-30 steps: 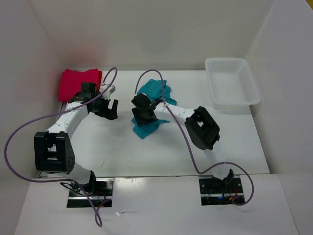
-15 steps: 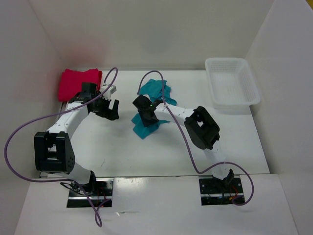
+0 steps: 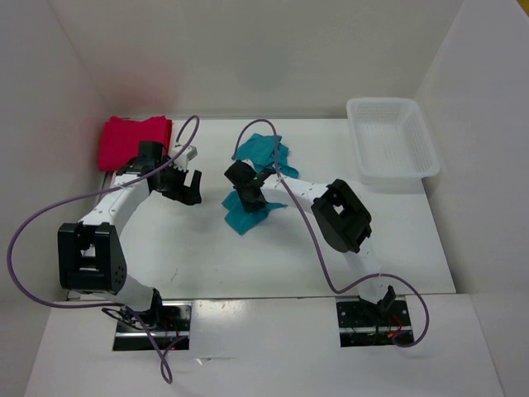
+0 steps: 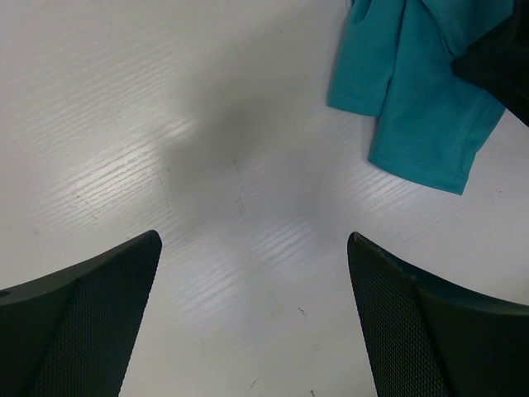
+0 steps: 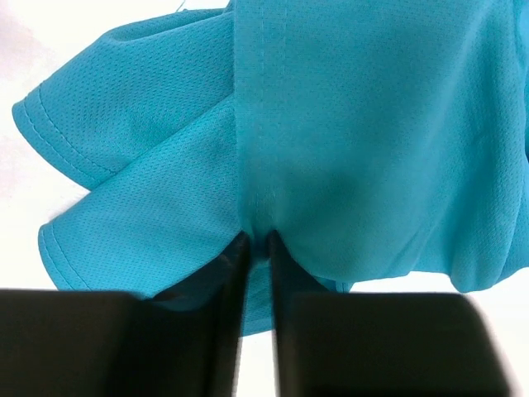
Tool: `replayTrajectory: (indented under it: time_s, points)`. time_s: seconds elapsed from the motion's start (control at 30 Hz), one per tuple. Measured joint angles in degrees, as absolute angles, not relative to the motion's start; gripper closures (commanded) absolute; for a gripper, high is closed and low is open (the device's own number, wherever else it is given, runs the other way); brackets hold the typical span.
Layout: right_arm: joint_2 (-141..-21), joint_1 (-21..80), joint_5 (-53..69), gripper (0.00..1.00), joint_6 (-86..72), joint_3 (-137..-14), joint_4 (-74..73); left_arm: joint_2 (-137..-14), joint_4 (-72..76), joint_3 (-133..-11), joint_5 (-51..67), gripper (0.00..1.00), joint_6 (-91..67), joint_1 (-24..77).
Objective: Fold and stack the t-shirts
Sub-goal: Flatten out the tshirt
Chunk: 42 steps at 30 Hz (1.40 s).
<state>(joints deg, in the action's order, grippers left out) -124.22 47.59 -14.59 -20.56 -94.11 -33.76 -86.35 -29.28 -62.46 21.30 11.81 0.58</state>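
Teal shirt (image 5: 355, 124) is pinched at a seam in my right claw (image 5: 256, 238) so I can unfurl it, left claw (image 4: 254, 238) hanging spread nearby.

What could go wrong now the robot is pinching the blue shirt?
The right gripper pinches only a thin fold of the crumpled teal-blue fabric t-shirt, so the cloth might slip out when lifted. The left gripper hangs open over the white table, holding nothing, so the shirt may dangle bunched from one point.
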Motion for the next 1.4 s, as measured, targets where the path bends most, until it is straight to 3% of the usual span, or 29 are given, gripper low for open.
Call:
replayTrajectory:
  time_s: [0.1,0.17,0.43,0.83,1.13,1.23,1.3,1.4]
  points:
    - [-124.2,47.6,-14.6,0.88,-20.9,-94.1,-33.8,-86.3,-29.4,-62.5,21.3,0.0,11.8,0.6]
    - [-124.2,47.6,-14.6,1.0,-21.0,-94.1,-33.8,-86.3,-29.4,-62.5,21.4,0.0,11.8,0.6]
    - [-122.9,46.4,-13.9,1.0,-21.5,-93.5,-34.0,-85.9,-30.2,-62.5,21.3,0.0,13.9,2.7]
    - [-104.0,31.4,-8.1,1.0,-23.2,-84.4,-35.9,-91.6,-27.6,-64.0,6.5,0.0,25.0,40.2]
    - [-103.2,26.2,-7.4,1.0,-24.1,-79.7,-36.8,-95.7,-22.2,-58.8,-5.7,0.0,28.4,42.9]
    - [-103.2,25.4,-7.2,1.0,-24.0,-79.7,-36.8,-96.4,-20.7,-57.9,-8.3,0.09,28.6,42.8]
    - [-103.2,24.7,-7.3,1.0,-23.8,-79.7,-36.8,-97.5,-19.8,-57.6,-9.3,0.25,28.5,42.8]
    - [-103.2,24.2,-7.4,1.0,-23.3,-79.7,-36.8,-98.5,-18.1,-57.5,-10.5,0.33,28.5,42.7]
